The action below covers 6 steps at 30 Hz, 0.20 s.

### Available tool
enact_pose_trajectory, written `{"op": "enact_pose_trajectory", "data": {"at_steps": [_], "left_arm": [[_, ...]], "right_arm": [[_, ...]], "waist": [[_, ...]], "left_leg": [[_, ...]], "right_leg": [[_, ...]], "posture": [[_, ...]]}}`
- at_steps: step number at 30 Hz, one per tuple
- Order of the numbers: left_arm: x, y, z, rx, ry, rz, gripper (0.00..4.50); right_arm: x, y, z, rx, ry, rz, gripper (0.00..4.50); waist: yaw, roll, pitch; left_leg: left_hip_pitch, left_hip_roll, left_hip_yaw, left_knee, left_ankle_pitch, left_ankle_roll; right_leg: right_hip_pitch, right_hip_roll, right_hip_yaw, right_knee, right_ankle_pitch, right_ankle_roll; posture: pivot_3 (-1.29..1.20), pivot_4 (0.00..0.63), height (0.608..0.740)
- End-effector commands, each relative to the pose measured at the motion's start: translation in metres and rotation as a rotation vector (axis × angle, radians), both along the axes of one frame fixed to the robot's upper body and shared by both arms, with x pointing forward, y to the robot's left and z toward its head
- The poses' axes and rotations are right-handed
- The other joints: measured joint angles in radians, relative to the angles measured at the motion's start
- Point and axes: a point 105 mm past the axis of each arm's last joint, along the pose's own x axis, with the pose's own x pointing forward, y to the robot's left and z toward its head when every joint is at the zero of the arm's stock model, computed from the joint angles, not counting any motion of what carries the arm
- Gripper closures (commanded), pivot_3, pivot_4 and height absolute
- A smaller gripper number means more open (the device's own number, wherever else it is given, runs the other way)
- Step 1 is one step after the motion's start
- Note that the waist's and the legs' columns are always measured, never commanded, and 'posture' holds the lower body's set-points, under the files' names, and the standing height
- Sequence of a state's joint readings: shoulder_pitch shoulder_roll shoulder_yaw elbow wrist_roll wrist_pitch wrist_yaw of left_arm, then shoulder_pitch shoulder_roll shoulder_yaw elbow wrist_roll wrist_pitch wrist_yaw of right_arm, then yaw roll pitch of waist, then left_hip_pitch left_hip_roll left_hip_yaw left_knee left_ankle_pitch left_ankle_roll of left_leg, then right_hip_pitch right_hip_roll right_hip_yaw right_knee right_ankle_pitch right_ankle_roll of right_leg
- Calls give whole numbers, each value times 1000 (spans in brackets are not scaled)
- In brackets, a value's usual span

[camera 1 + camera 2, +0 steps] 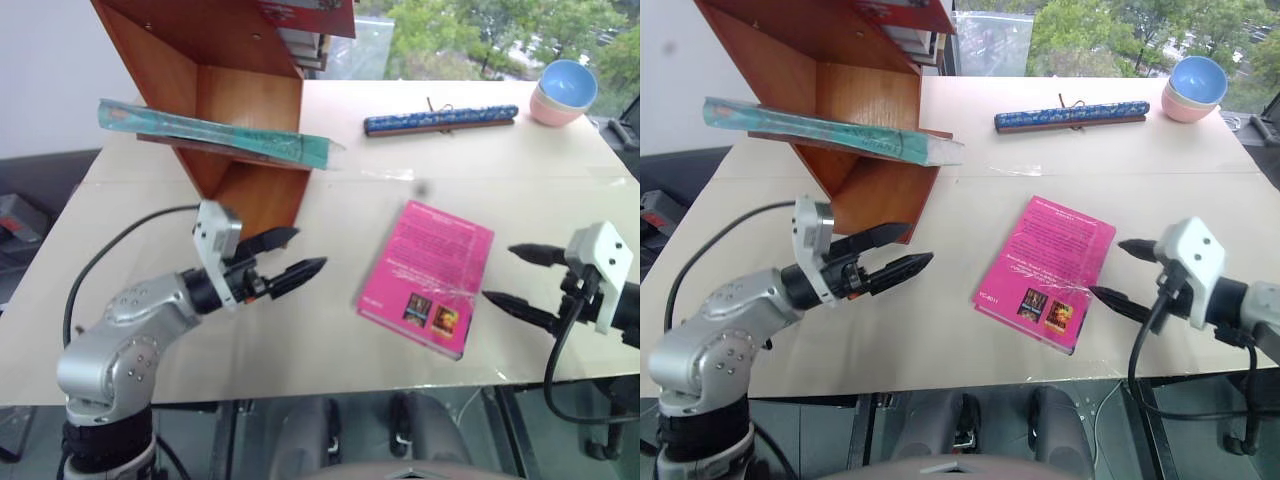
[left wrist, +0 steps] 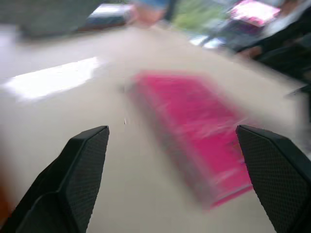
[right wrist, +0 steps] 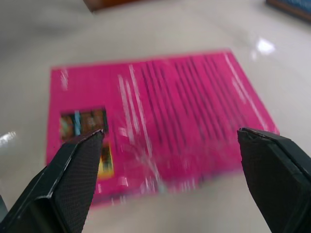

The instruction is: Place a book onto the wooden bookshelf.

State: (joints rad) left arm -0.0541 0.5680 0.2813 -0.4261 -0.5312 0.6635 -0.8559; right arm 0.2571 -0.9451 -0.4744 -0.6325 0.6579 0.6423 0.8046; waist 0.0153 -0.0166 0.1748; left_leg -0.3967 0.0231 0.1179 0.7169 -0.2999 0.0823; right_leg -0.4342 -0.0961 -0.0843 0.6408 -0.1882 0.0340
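Nearest the camera, the left gripper (image 1: 290, 255) and the right gripper (image 1: 512, 278) hang low over the pale beige tabletop (image 1: 300, 350), each with its two black fingers spread wide and holding nothing. Between them a bright pink paperback (image 1: 428, 276) lies flat on its front cover. Further off, the large thin teal-green book (image 1: 215, 131) in glossy wrap lies flat on the thin board of the reddish-brown wooden bookshelf (image 1: 225, 95), both ends jutting past the slanted panels. The risk lies there: the overhanging book looks poorly seated, and a nudge from the nearby left arm could tip or slide it off. Beyond, a long blue patterned box (image 1: 441, 119) and stacked blue and pink bowls (image 1: 565, 91) sit by the far edge, with a window onto green trees behind.
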Motion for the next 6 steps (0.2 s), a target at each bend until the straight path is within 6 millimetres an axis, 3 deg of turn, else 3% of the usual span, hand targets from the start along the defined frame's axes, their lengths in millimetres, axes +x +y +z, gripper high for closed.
{"op": "enact_pose_trajectory", "data": {"at_steps": [1, 6], "left_arm": [[-4, 21, 6, 97, -80, -29, 27], [-14, 36, -1, 187, -55, -90, 27]], "right_arm": [[-15, -18, 11, -92, -60, -53, 0], [-34, -35, 1, -148, -6, -105, 0]], "waist": [[3, 0, 0], [2, 1, 0]], "left_leg": [[-2, 0, -1, 0, 0, 0], [-3, 0, -2, -1, -1, 1]], "right_leg": [[-1, -3, -1, 0, 0, 0], [-3, -7, -3, -2, -2, 4]], "posture": [[0, 150, 738], [0, 150, 738]]}}
